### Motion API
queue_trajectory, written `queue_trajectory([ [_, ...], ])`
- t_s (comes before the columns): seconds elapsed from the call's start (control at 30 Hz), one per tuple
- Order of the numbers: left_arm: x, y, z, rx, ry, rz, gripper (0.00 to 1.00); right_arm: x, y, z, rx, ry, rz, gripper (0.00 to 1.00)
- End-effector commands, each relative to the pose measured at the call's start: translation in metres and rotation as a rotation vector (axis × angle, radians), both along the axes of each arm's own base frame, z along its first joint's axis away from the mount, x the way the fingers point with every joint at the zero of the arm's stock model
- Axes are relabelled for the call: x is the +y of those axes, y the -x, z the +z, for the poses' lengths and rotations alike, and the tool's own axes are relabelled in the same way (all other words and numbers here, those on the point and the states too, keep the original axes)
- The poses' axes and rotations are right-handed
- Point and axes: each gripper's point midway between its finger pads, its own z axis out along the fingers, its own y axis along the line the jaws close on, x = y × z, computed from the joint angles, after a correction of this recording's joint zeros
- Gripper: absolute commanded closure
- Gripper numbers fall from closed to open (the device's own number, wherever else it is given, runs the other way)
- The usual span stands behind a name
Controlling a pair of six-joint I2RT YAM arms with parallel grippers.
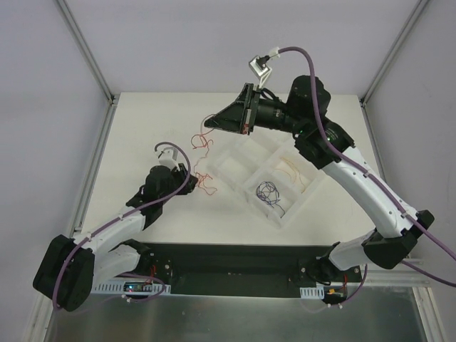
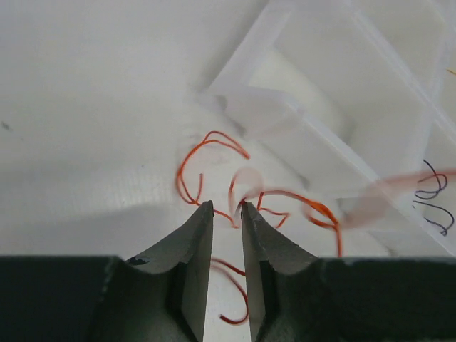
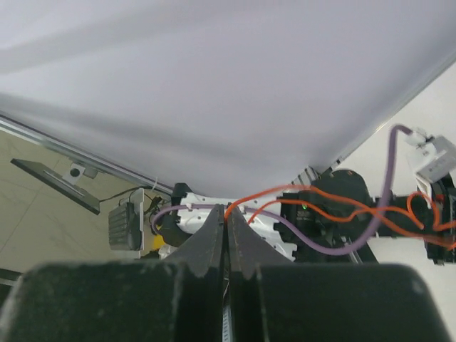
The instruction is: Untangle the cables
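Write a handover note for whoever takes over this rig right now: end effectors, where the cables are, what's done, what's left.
Left end effector: low at the table, jaws narrowly apart around a strand of the red cables, not clamped.
Right end effector: shut on a red strand, held high with the strand hanging down.
Cables: dark blue cable in the divided tray's nearest compartment, tan cable in the compartment to its right. The red cables lie tangled left of the tray.
Done: blue and tan are sorted.
Left: pull the red strands apart.
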Motion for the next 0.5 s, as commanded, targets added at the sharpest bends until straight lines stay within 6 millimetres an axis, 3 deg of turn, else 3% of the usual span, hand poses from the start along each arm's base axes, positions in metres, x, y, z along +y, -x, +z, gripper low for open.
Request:
queue_trajectory([
  [0.0,0.031,0.013,-0.041,0.156,-0.050,0.187,0.80,-0.018,0.015,0.056,-0.156,-0.075,-0.026,1.00],
  [0.1,0.047,0.025,-0.055,0.183,-0.073,0.246,0.83,-0.032,0.020,0.077,-0.223,-0.080,-0.069,1.00],
  [0.23,0.056,0.035,-0.053,0.148,-0.029,0.279,0.86,-0.054,0.020,0.098,-0.316,-0.070,-0.150,1.00],
  [0.47,0.066,0.039,-0.041,0.096,-0.013,0.314,0.89,-0.085,-0.003,0.095,-0.316,-0.049,-0.278,1.00],
])
